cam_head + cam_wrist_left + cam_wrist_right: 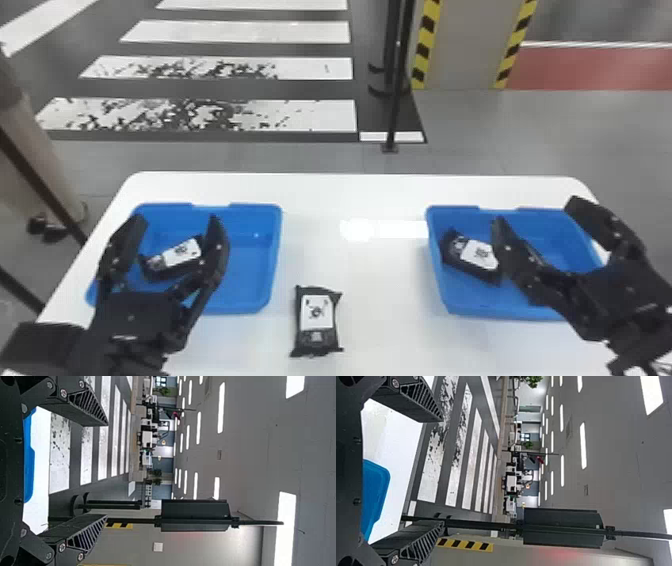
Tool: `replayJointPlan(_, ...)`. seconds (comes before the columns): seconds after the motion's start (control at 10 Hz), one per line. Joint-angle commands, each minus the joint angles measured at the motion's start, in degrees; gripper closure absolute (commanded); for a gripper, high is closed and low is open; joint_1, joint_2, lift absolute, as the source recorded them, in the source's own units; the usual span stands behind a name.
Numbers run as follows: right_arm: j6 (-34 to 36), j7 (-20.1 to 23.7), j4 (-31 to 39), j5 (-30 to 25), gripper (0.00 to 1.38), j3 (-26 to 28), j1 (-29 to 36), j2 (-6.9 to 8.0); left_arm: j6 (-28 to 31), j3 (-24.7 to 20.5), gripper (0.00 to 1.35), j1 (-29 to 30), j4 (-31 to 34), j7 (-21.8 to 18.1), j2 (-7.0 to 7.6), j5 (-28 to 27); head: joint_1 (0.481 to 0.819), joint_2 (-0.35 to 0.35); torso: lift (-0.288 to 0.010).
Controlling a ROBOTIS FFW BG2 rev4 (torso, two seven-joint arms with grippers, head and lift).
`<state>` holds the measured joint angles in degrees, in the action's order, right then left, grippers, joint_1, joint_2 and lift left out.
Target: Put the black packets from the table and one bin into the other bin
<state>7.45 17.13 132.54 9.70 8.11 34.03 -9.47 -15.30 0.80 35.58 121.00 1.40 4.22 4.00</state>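
In the head view my left gripper (176, 222) stands open over the left blue bin (255, 260); a black packet (175, 257) with a white label shows between its fingers, lower down in the bin. My right gripper (535, 212) is open over the right blue bin (550, 312), where another black packet (470, 256) lies by the left wall, partly behind a finger. A third packet (316, 320) lies on the white table between the bins. In the left wrist view the left gripper (107, 470) has its fingers apart; the right gripper (442, 470) looks the same in the right wrist view.
The white table (380, 295) carries both bins, set well apart, near its left and right edges. Beyond its far edge a black post (395, 100) stands on the floor, beside a pillar with yellow and black stripes (425, 45).
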Motion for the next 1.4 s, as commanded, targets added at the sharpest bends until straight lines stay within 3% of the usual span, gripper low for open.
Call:
replayJointPlan(0.0, 0.00, 0.01, 0.00, -0.10, 0.10, 0.00, 0.00, -0.02, -0.03, 0.00, 0.22, -0.01, 0.00, 0.00, 0.00, 0.00, 0.695, 0.007, -0.110)
replayJointPlan(0.5, 0.00, 0.10, -0.56, 0.01, 0.10, -1.60, -0.56, -0.55, 0.25, -0.11, 0.22, -0.01, 0.00, 0.00, 0.00, 0.00, 0.695, 0.018, -0.110)
replayJointPlan(0.6, 2.25, 2.39, -1.97, 0.24, 0.10, -2.86, -2.53, -1.17, 0.39, -0.11, 0.22, -0.01, 0.00, 0.00, 0.00, 0.00, 0.695, 0.021, -0.110)
replayJointPlan(0.7, 8.58, 8.10, -5.20, 0.12, 0.10, -3.66, -7.03, -1.69, 0.39, 0.00, 0.22, -0.15, 0.00, 0.00, 0.00, 0.00, 0.695, 0.036, -0.110)
replayJointPlan(0.9, 17.86, 12.58, -8.44, -0.90, 0.10, -8.23, -12.37, -3.72, 0.67, 0.12, 0.22, -0.29, -0.28, -0.08, 0.00, 0.00, 0.695, 0.081, -0.110)
replayJointPlan(1.3, 25.31, 24.01, -24.33, -1.48, 0.09, -20.45, -27.70, -6.70, 0.81, 0.34, 0.22, -0.71, -0.70, -0.17, 0.00, 0.00, 0.695, 0.180, -0.110)
